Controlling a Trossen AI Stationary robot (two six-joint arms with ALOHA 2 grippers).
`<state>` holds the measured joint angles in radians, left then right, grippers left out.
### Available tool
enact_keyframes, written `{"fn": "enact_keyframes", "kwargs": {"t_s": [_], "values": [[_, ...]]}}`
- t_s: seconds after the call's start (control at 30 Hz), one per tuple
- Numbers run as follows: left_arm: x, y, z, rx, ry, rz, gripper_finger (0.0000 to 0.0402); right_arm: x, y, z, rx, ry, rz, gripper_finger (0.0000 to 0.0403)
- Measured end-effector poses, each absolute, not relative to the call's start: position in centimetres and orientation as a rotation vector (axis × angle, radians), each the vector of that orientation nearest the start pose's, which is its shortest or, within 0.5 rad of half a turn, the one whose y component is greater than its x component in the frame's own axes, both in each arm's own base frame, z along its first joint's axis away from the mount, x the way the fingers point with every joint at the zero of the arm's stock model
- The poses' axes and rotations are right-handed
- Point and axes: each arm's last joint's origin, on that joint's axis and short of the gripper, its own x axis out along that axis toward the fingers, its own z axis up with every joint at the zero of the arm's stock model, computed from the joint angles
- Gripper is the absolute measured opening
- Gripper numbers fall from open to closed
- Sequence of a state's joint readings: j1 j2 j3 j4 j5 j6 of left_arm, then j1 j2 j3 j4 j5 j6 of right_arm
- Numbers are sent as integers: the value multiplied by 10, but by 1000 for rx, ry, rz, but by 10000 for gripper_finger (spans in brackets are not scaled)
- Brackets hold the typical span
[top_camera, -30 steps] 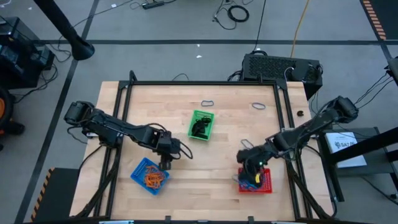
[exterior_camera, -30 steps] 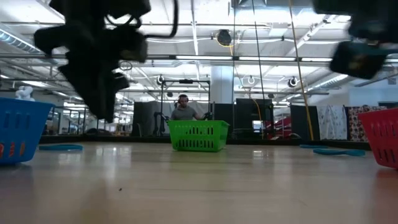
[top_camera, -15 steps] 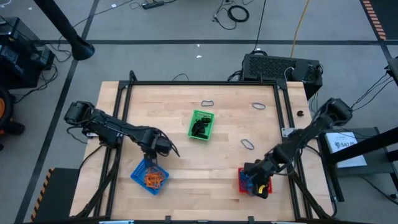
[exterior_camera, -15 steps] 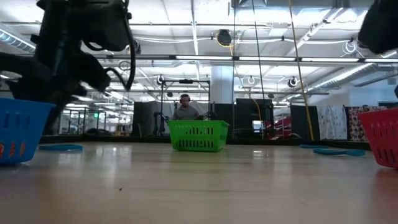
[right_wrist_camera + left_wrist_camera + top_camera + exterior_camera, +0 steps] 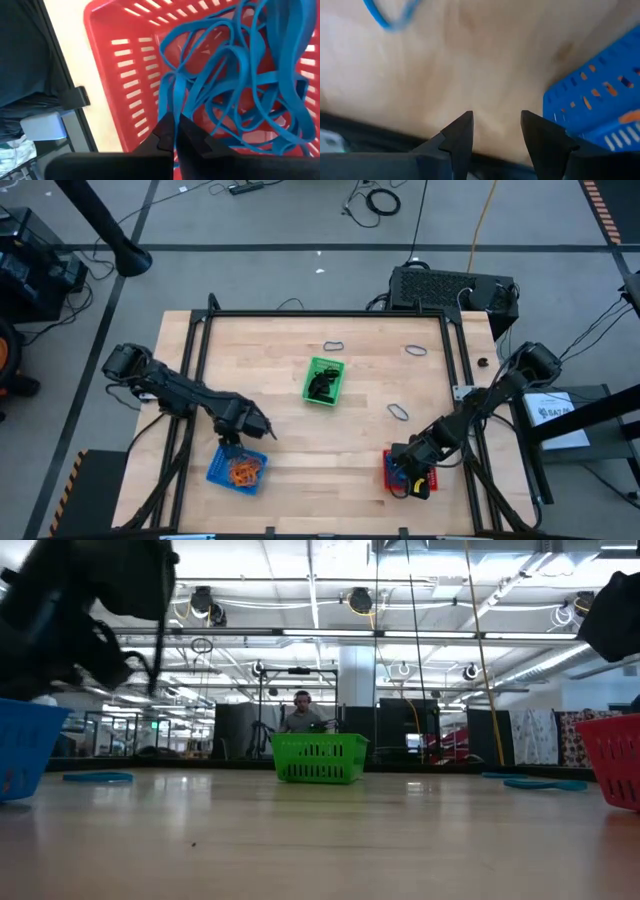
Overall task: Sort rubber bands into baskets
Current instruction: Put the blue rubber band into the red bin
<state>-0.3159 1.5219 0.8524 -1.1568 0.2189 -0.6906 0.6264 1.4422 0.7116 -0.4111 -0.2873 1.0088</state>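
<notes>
The blue basket (image 5: 240, 470) holds orange rubber bands (image 5: 600, 92). Black rubber bands lie in the green basket (image 5: 323, 380), and a tangle of blue ones (image 5: 240, 85) in the red basket (image 5: 432, 480). Four blue bands (image 5: 333, 346) (image 5: 414, 350) (image 5: 398, 412) lie flat on the table. My left gripper (image 5: 495, 127) stands open, pointing down over bare wood at the blue basket's far edge (image 5: 238, 446). My right gripper (image 5: 174, 131) hangs over the red basket, shut on a blue band. My right gripper pinches one strand of a blue rubber band (image 5: 171, 102) between its two shut fingertips. The fingers come from above, slanting down into the red basket. The band runs from the tips into the tangle lying on the basket's floor.
A black metal frame (image 5: 330, 313) runs around the tabletop, with a black box (image 5: 450, 288) behind the far right corner. Bare wood lies between the three baskets. In the low view a person (image 5: 300, 712) sits in the room far behind the green basket (image 5: 320, 758).
My left gripper has gone toward the table's near left, from beside the blue basket to its far edge, tipping and rolling as it went. My right gripper has gone down and toward the near edge, from the table beside the red basket to above its inside, still shut.
</notes>
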Motion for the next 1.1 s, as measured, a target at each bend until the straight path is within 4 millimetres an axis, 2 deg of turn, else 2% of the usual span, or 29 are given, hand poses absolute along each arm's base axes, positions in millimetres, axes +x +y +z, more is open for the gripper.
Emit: {"fn": "enact_keyframes", "kwargs": {"t_s": [0.3,0.83,0.93,1.1], "values": [[190,-92,171,-454,1955,234,173,198,150,159,638,1436,141,0],[182,-103,175,-450,1972,211,173,202,145,159,685,1463,170,14],[181,-102,180,-436,1933,214,173,202,145,160,645,1463,224,25],[178,-99,189,-414,1859,219,173,205,141,159,661,1453,197,61]]}}
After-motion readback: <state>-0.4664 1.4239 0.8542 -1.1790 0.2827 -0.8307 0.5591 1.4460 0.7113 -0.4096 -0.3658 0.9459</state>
